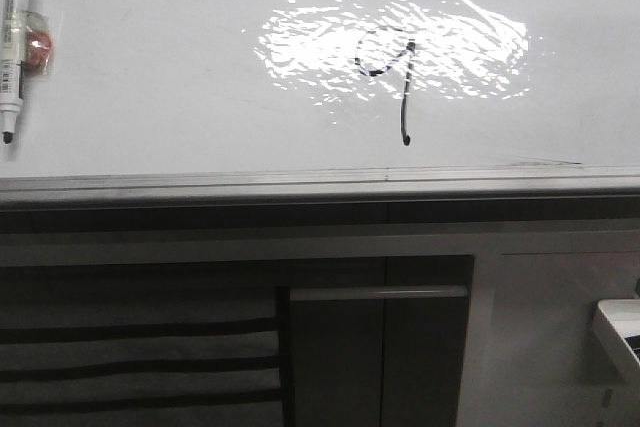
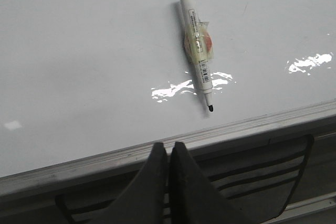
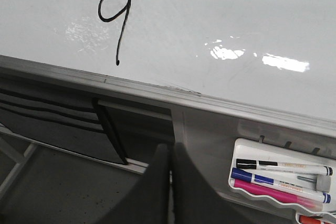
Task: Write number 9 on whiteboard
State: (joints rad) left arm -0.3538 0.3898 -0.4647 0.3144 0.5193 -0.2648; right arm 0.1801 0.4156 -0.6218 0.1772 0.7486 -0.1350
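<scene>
The whiteboard (image 1: 150, 97) is pale grey-white with a bright glare patch and a metal edge strip. A thin black number 9 (image 1: 388, 72) is drawn on it, its tail ending in a dot; it also shows in the right wrist view (image 3: 114, 22). A white marker (image 1: 12, 42) with its black tip uncapped and a taped-on red piece sticks to the board at far left, and shows in the left wrist view (image 2: 196, 45). My left gripper (image 2: 168, 145) is shut and empty, below the board's edge. My right gripper (image 3: 170, 148) is shut and empty, below the board.
A grey cabinet with a bar handle (image 1: 378, 293) and dark slats (image 1: 140, 357) stands under the board. A white tray (image 3: 283, 182) at the right holds black, blue and pink markers; its corner shows in the front view (image 1: 620, 332).
</scene>
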